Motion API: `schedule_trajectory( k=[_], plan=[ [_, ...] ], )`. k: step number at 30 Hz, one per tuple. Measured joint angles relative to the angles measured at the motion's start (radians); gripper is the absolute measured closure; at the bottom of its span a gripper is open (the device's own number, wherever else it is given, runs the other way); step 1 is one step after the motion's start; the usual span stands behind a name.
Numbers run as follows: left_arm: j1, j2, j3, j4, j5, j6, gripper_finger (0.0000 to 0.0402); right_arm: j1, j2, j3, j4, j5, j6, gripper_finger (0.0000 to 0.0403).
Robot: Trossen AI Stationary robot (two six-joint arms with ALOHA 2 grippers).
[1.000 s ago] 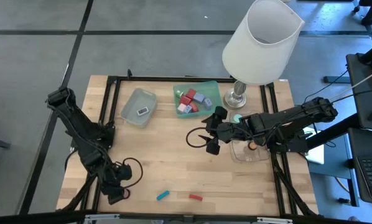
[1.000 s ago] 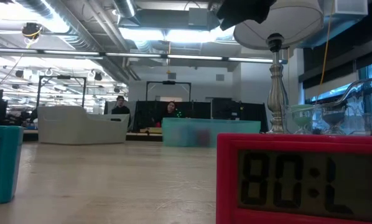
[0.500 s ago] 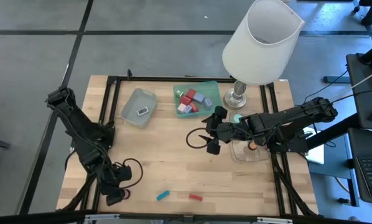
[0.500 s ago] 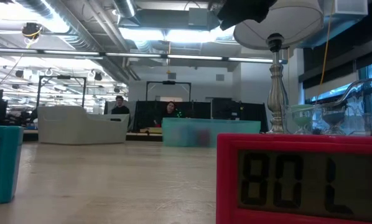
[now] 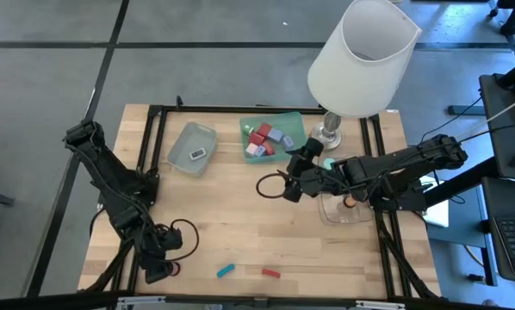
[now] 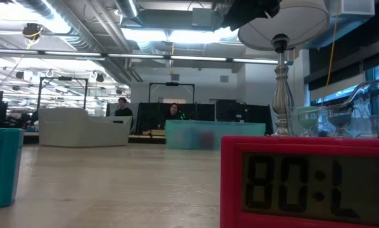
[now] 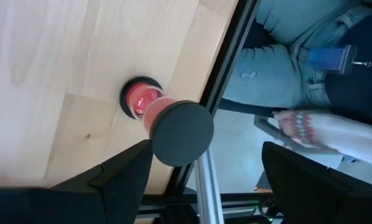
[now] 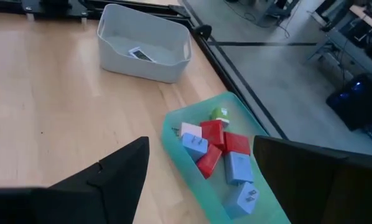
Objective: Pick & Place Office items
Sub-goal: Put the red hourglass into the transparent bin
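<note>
My right gripper (image 5: 287, 162) hangs open and empty above the table, just near of the green tray (image 5: 285, 120). The tray holds red and lavender blocks (image 8: 220, 152). My left gripper (image 5: 158, 269) is open at the table's near left corner. A red sand timer with black end caps (image 7: 164, 118) stands on one cap just ahead of its fingers, untouched. A teal bar (image 5: 226, 270) and a red bar (image 5: 270, 273) lie on the table near its front edge. A mint-green cap (image 5: 327, 164) sits by the lamp's foot.
A grey tray (image 5: 193, 148) with one small piece stands at the far left. A clear tray (image 5: 342, 209) lies under my right arm. A large white-shaded lamp (image 5: 362, 58) stands at the far right. A person's legs (image 7: 285, 68) show past the table's edge.
My right gripper has gone a little toward the table's far edge, closer to the green tray, staying open.
</note>
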Motion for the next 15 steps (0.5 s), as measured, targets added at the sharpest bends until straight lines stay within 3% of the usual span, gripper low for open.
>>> schedule_trajectory(
  k=[10, 15],
  plan=[
    [0.055, 0.0, 0.0, -0.061, -0.014, 0.18, 0.0102, -0.005, 0.0, 0.0, 0.001, -0.185, -0.006, 0.0112],
    [0.094, -0.001, 0.0, -0.064, -0.098, 0.328, 0.0102, -0.005, 0.0, 0.0, 0.001, -0.319, -0.006, 0.0112]
  ],
)
